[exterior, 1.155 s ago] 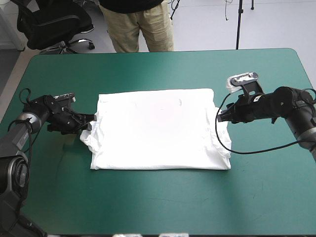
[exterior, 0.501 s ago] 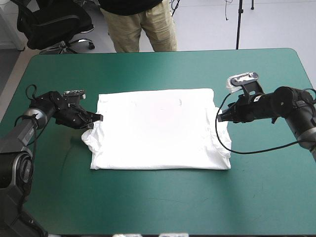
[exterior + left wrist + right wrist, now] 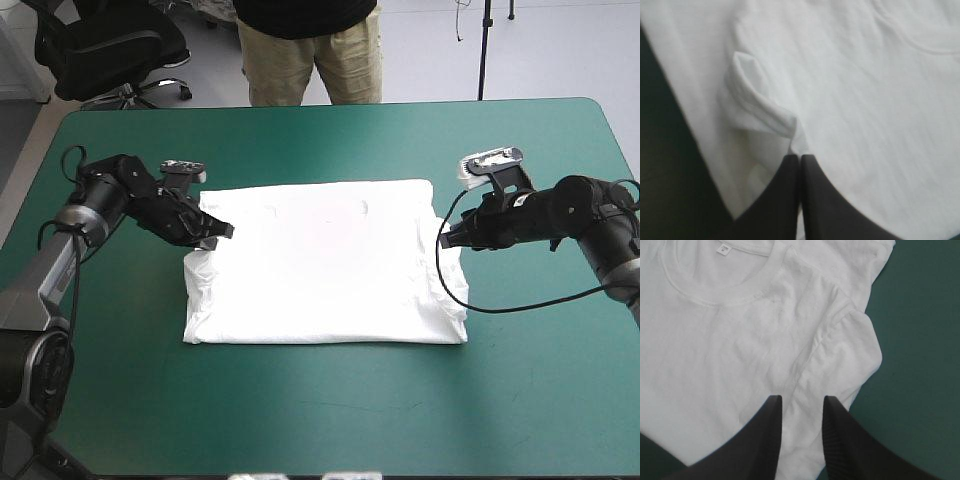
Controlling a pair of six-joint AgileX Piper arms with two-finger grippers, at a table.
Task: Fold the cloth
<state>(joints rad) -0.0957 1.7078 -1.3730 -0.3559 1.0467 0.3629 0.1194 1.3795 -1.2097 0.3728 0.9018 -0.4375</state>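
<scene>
The white T-shirt [image 3: 320, 265] lies spread flat in the middle of the teal-green table, collar toward the far edge. My left gripper [image 3: 222, 233] is over the shirt's left edge. In the left wrist view its black fingers meet in one arch [image 3: 800, 159], pinching a fold of the left sleeve [image 3: 757, 102] that is drawn in over the shirt body. My right gripper [image 3: 445, 237] rests at the shirt's right side. Its fingers [image 3: 801, 402] stand apart over the right sleeve [image 3: 850, 350], with the collar [image 3: 715, 287] ahead of them.
Bare teal-green cover [image 3: 330, 400] shows all round the T-shirt, widest at the left and right sides. The right sleeve bulges a little past the shirt's right edge [image 3: 457, 285].
My left gripper shut on the left sleeve and carried it rightward, in over the shirt; the sleeve no longer sticks out at the left. The right arm has stayed put.
</scene>
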